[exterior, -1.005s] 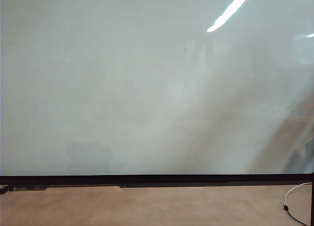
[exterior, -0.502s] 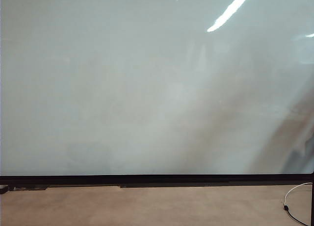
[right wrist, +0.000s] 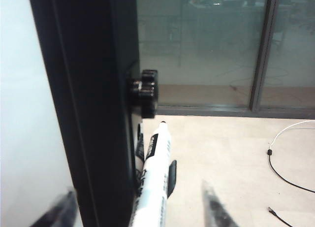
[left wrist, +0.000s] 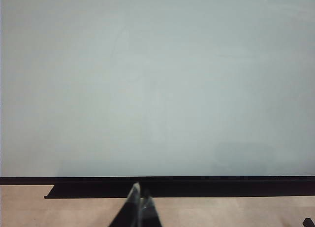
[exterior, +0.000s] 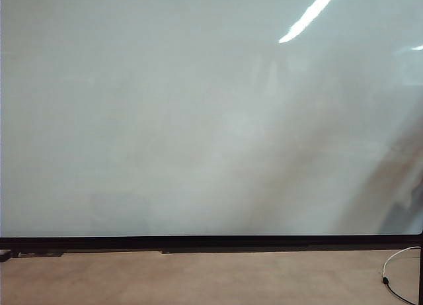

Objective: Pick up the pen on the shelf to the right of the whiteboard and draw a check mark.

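Note:
The whiteboard [exterior: 198, 120] fills the exterior view, glossy and blank; no check mark shows in any view. Neither gripper appears there. In the right wrist view the pen [right wrist: 155, 178], white barrel with black print and a black tip, stands in a black clip [right wrist: 171, 175] on the board's black frame [right wrist: 88, 113]. My right gripper [right wrist: 138, 197] is open around it, with one finger [right wrist: 59, 212] over the board side and the other finger [right wrist: 214, 207] over the floor side, both apart from the barrel. My left gripper [left wrist: 139, 200] is shut and empty, in front of the whiteboard [left wrist: 157, 79].
A black knob [right wrist: 145, 91] juts from the frame just beyond the pen's tip. A black ledge [left wrist: 172, 187] runs under the board. A cable [right wrist: 285, 153] lies on the floor by a glass partition [right wrist: 206, 45]; the cable [exterior: 396, 272] also shows in the exterior view.
The exterior view stays almost the same; only the dim reflection at the board's lower right edge shifts slightly.

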Controlling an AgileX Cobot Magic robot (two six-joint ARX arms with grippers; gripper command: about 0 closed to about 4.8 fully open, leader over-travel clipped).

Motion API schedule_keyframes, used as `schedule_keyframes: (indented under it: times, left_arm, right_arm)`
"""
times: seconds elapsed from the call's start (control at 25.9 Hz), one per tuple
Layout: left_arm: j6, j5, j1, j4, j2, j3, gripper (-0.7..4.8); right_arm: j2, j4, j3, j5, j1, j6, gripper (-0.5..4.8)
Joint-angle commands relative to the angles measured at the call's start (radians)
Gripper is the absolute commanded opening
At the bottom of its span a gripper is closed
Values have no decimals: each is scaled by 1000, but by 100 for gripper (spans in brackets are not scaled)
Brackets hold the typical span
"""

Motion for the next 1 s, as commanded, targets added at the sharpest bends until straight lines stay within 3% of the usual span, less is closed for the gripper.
schedule_keyframes:
  times: [0.04,0.19,0.27,0.5,0.62,1.0]
  left_arm:
    - [5,0,0,13,0,3,-5]
    - [5,0,0,13,0,3,-4]
    - [5,0,0,13,0,3,-4]
    - [5,0,0,13,0,3,-4]
    - [5,0,0,13,0,3,-5]
    - [5,0,0,13,0,3,-5]
  right_arm:
    - [-3,12,1,-6,0,4,309]
    - [-3,11,1,-6,0,3,294]
    - [-3,12,1,-5,0,3,260]
    - [-3,11,1,-2,0,-2,258]
    - [-3,11,1,-2,0,-4,227]
    - [-3,2,1,13,0,-8,219]
